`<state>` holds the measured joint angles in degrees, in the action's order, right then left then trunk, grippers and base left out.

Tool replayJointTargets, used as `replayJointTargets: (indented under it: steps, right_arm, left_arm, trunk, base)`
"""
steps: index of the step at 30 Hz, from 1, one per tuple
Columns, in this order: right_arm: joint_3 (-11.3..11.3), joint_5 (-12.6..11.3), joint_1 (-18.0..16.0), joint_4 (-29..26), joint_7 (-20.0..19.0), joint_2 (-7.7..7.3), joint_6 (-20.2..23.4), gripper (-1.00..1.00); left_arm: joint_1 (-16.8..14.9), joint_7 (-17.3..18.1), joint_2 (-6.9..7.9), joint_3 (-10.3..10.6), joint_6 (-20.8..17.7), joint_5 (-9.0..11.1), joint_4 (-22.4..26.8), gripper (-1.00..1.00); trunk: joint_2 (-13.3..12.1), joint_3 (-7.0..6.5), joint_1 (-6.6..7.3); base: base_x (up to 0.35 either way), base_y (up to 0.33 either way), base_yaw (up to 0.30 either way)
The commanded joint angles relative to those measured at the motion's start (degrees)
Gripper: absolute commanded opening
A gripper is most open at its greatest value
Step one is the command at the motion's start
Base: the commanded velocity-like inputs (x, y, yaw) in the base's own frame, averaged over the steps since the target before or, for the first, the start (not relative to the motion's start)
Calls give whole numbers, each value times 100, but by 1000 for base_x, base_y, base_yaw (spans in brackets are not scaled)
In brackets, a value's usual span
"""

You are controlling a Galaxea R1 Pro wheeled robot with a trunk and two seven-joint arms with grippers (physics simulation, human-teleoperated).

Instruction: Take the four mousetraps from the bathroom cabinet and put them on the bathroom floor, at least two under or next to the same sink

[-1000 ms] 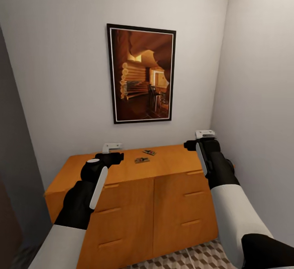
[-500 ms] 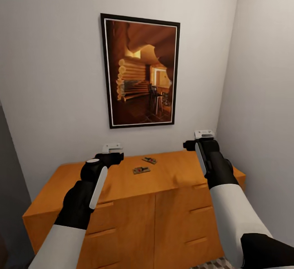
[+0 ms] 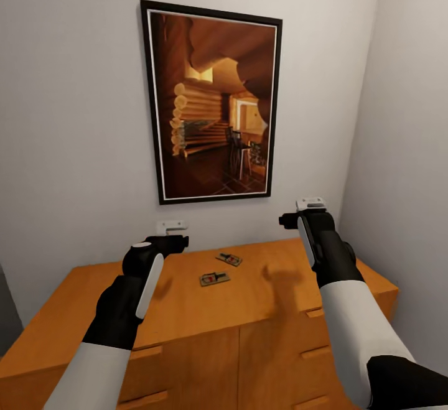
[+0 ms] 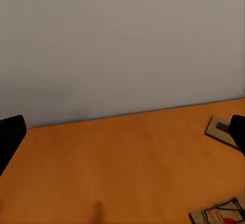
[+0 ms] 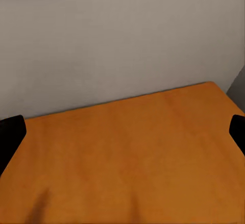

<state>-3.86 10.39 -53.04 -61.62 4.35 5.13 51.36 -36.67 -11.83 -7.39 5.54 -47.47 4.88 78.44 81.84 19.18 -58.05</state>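
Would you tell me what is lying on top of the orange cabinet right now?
Two mousetraps lie on the cabinet top, slightly apart. The drawers are shut, so their contents are hidden.

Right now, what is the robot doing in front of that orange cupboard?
The robot is facing a wooden cabinet under a framed picture. Two mousetraps sit on the cabinet top, the nearer mousetrap and the farther mousetrap a little apart. Both arms are held up over the cabinet. The left gripper and the right gripper hold nothing; in the wrist views their fingers are spread wide. Nothing has been picked up yet.
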Motion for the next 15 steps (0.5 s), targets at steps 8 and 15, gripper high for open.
replayJointTargets:
  steps: [8, 15]
  right_arm:
    - [-7, 25, -5, -4, -13, 5, 31, 100]
    - [213, 60, -5, 50, 6, 6, 26, 100]
  left_arm:
    - [-6, -47, 1, -22, -127, 49, 5, 100]
    - [-7, -47, 5, -27, -139, 44, 5, 100]
  trunk:
    - [4, 8, -2]
    - [4, 8, -2]
  base:
    - [80, 0, 0]
    - [8, 0, 0]
